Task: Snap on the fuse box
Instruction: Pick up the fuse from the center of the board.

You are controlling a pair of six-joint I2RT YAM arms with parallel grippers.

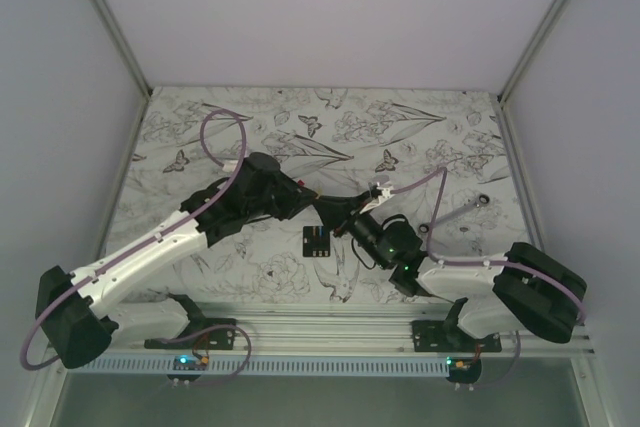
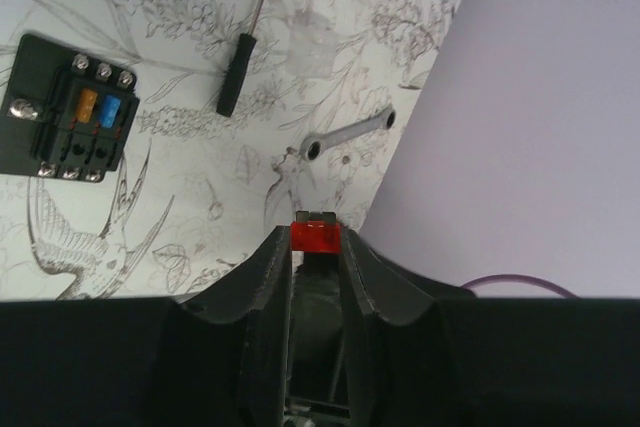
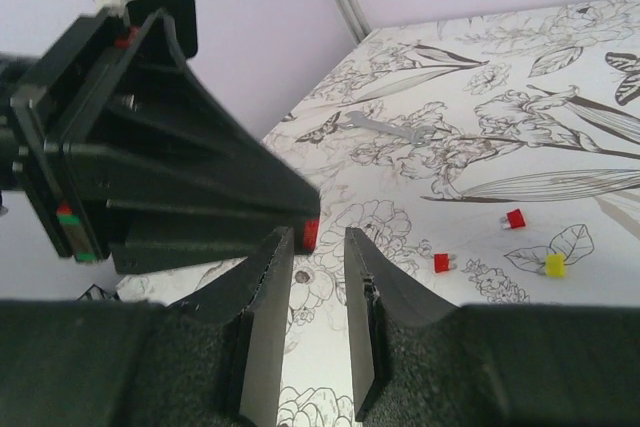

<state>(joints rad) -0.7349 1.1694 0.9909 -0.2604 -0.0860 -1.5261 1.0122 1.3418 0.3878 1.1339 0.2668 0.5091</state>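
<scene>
The left gripper (image 2: 315, 247) is clamped on a small red fuse (image 2: 315, 236). The right gripper (image 3: 318, 237) has its fingers apart, and this fuse is just at their tips. In the top view the fuse box (image 1: 316, 241) lies flat on the table (image 1: 250, 117), near the grippers, at 6 o'clock from them.
</scene>
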